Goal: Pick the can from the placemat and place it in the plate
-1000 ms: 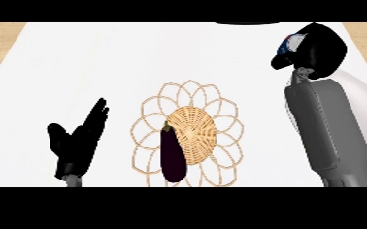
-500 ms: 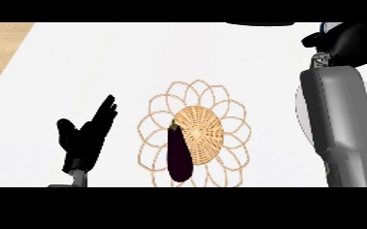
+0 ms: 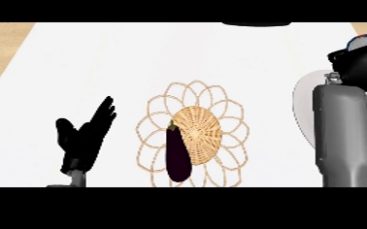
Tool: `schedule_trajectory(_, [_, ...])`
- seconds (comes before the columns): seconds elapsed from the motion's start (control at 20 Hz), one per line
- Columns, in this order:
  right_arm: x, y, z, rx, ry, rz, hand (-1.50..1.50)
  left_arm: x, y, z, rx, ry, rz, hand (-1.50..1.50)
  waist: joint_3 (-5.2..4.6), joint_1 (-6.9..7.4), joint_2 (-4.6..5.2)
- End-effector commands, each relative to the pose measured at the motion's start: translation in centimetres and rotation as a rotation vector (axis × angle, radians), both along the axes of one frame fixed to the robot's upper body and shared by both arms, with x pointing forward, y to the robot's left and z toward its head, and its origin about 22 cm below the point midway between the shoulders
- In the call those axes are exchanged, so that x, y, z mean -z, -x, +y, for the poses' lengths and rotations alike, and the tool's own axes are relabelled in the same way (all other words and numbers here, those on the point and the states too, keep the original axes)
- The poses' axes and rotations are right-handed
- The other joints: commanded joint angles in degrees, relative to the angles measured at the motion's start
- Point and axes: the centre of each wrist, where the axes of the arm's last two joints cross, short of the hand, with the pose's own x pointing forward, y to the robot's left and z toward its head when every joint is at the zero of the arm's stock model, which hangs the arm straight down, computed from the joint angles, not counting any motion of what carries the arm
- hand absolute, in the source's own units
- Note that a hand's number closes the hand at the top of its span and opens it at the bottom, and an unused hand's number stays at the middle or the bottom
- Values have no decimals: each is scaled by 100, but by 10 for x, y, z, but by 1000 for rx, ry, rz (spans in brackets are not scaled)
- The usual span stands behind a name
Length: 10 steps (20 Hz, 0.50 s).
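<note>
White counter top, right hand off at the far right edge now.
Right hand [image 3: 351,60] has swung further right since a moment ago, curled round a blue-topped can [image 3: 356,42], just beyond a pale round plate [image 3: 305,106] half hidden by the grey forearm. Left hand [image 3: 84,136] rests low, fingers straight and spread upward, sitting a touch more to the right than before. Right of that hand lies the woven wicker flower-shaped placemat [image 3: 195,132] with a dark purple aubergine [image 3: 177,153] on it.
</note>
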Motion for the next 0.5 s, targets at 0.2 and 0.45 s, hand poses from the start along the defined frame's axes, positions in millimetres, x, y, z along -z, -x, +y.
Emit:
schedule_trajectory(0.2, [42, 32, -32, 256, -90, -234, 150, 8, 3, -8, -20, 11, 58, 0, -11, -93, -34])
schedule_trajectory(0.45, [66, 50, -67, 280, -77, -233, 150, 21, 10, 2, -14, 0, 56, 0, -14, -81, -37])
